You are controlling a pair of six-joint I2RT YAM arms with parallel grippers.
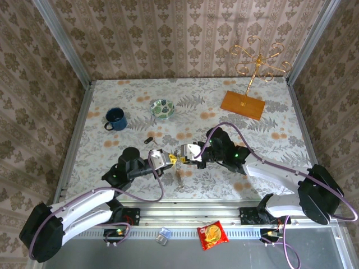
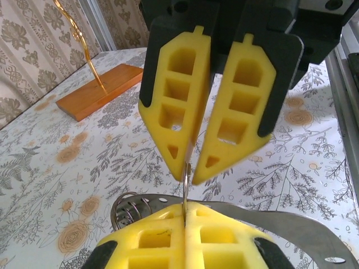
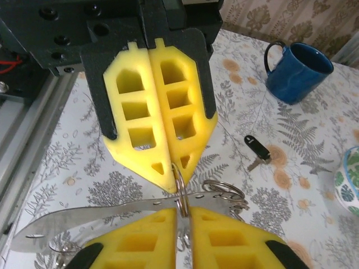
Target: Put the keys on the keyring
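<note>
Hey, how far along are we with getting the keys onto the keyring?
Done: nothing threaded that I can see. In hand: the left gripper is pinched on the keyring, with the right gripper at it from the opposite side. To do: the black key lies loose on the table.

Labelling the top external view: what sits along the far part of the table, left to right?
blue mug → green-patterned bowl → gold wire stand on its orange wooden base
</note>
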